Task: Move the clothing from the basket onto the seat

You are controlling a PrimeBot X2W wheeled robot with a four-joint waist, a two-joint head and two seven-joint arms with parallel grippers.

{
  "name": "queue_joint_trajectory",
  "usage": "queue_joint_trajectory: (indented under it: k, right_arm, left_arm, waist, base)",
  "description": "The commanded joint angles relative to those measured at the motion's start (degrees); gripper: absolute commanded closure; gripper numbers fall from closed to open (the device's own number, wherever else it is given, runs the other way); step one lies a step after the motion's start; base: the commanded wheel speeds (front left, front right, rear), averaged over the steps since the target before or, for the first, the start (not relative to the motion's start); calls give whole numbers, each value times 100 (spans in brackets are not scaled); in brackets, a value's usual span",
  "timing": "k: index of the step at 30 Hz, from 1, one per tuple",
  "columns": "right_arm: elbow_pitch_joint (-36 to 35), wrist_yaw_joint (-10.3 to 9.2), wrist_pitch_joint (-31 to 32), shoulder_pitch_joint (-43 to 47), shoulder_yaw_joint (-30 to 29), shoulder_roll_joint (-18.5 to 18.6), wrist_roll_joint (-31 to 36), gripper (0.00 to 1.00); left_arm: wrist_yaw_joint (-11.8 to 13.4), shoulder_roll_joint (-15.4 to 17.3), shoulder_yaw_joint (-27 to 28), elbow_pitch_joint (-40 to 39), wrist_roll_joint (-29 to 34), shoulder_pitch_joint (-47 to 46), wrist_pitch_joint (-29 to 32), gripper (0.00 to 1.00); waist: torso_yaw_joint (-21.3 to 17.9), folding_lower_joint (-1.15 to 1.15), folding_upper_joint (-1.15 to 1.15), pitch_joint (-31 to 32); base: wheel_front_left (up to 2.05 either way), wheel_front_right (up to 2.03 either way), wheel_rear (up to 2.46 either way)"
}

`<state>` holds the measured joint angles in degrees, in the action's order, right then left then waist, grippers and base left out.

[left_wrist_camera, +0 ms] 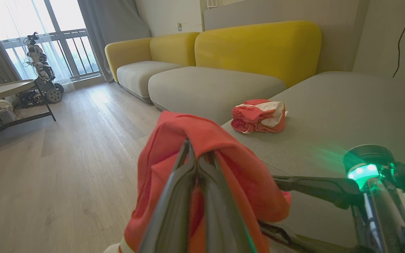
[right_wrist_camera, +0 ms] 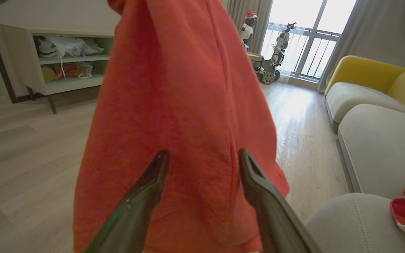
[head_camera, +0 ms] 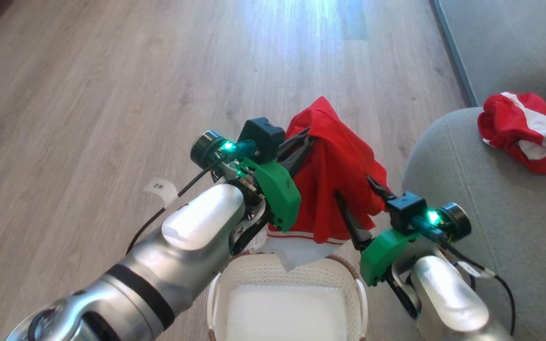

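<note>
Status: 1 red-white garment (head_camera: 524,130) already on sofa (head_camera: 462,199), off to the right of my R gripper (head_camera: 356,189). 2nd red garment (head_camera: 334,175) hangs from L gripper (head_camera: 308,137), which is clamped on its top fold, with the hem over the basket (head_camera: 254,272) just below. R fingers are spread beside the cloth, not pinching. Basket looks empty otherwise. Left to do: carry over and drop on sofa.

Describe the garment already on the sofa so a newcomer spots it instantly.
Start at the big grey sofa on the robot's right. On its rounded near cushion lies a crumpled red garment with white panels. Unlike the other red garment, hanging from the left gripper above the basket, it rests alone, untouched.
</note>
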<state>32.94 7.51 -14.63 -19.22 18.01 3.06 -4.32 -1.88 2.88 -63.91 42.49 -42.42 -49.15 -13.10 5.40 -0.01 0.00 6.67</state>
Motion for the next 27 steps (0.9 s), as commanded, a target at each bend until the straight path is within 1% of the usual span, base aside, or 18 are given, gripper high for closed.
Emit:
queue_joint_trajectory:
  k: [1, 5, 10, 11, 12, 13, 15, 18, 21, 22, 24, 25, 26, 27]
  right_arm:
    - [8, -2, -37, -374, 165, -18, 46, 0]
    - [488, -2, -37, -704, 388, -18, 31, 0]
    - [912, -2, -37, -1036, 832, -18, -288, 0]
    - [1000, -2, -37, -1095, 929, -18, -363, 18]
    - [1072, -2, -37, -1156, 1022, -18, -429, 48]
    - [1136, -2, -37, -1214, 1106, -18, -492, 64]
    - [1229, -2, -37, -1317, 1201, -18, -601, 100]
    - [1282, -2, -37, -1441, 1226, -18, -695, 100]
    - [1317, -2, -37, -1547, 1121, -18, -664, 100]
    - [1322, -2, -37, -1579, 1062, -18, -631, 100]
    - [1335, -2, -37, -1650, 922, -18, -532, 100]
    - [1334, -2, -37, -1691, 838, -18, -473, 100]
    - [1334, -2, -37, -1733, 746, -15, -401, 100]
    - [1317, -2, -37, -1771, 648, -4, -334, 100]
  left_arm:
    - [57, 98, 185, -198, 23, -470, 4, 100]
    - [88, 109, 146, -351, 18, -429, 34, 100]
    - [115, 127, 106, -518, 1, -357, 49, 100]
    - [118, 135, 102, -545, -7, -342, 51, 100]
    - [121, 142, 101, -569, -17, -327, 52, 100]
    - [124, 147, 101, -588, -32, -308, 58, 100]
    - [138, 161, 101, -617, -63, -266, 77, 100]
    - [189, 207, 127, -652, -119, -191, 95, 100]
    - [248, 262, 185, -664, -183, -112, 77, 100]
    - [264, 280, 204, -674, -204, -78, 65, 90]
    - [283, 309, 237, -674, -249, 2, 39, 64]
    - [286, 318, 253, -666, -273, 46, 24, 23]
    - [292, 318, 267, -663, -297, 95, 9, 5]
    - [306, 317, 282, -666, -318, 144, -7, 0]
  waist:
    - [54, 1, 0, 30]
    - [152, 1, 0, 65]
    - [254, 1, 0, 85]
    - [273, 1, 0, 83]
    - [291, 1, 0, 78]
    - [309, 1, 0, 71]
    - [335, 1, 0, 63]
    - [347, 1, 0, 35]
    - [318, 1, 0, 5]
    - [296, 1, 0, -7]
    - [239, 1, 0, -32]
    - [205, 1, 0, -47]
    - [168, 1, 0, -60]
    - [127, 1, 0, -71]
  base:
    - [0, 0, 0]
    - [0, 0, 0]
    - [0, 0, 0]
    - [0, 0, 0]
    - [0, 0, 0]
    - [0, 0, 0]
    - [0, 0, 0]
    - [0, 0, 0]
    - [0, 0, 0]
    - [0, 0, 0]
    - [0, 0, 0]
    - [0, 0, 0]
    - [0, 0, 0]
    - [0, 0, 0]
